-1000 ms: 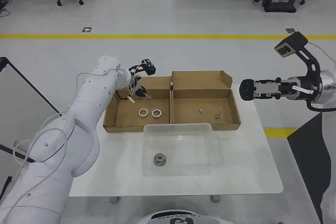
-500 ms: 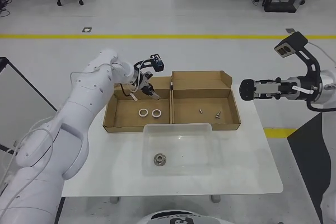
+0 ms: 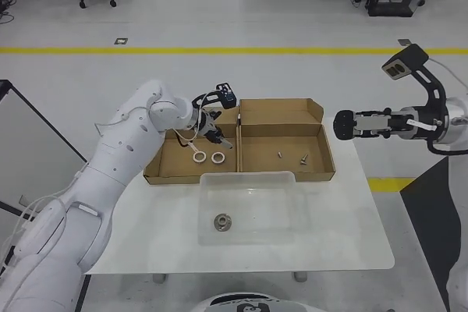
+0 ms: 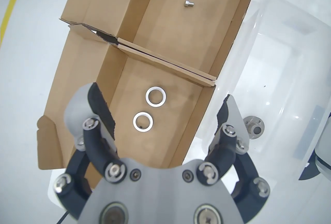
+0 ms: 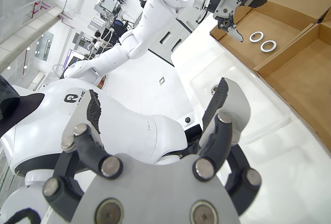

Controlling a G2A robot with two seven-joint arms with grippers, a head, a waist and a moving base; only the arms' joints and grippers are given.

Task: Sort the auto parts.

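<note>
Two cardboard boxes sit side by side at the far side of the white desk (image 3: 351,218). Two silver rings (image 3: 197,157) (image 3: 218,157) lie flat and side by side, close but not touching, on the floor of the box on the robot's left. In the other box lie a short bolt (image 3: 278,154) and, apart from it, a pair of bolts (image 3: 304,159) that touch each other. Just in front of the boxes stands a clear plastic bin (image 3: 246,178) with one round metal flange (image 3: 222,223) inside it. The left end effector (image 3: 210,134) hangs above the ring box, close to the walls between the boxes and behind the rings, its fingers (image 4: 99,106) spread wide and empty. The wrist view looks down between them onto both rings. The right end effector (image 3: 351,125) is held in the air off the right end of the boxes, well apart from them. Its fingers (image 5: 219,98) are likewise parted and grip nothing.
</note>
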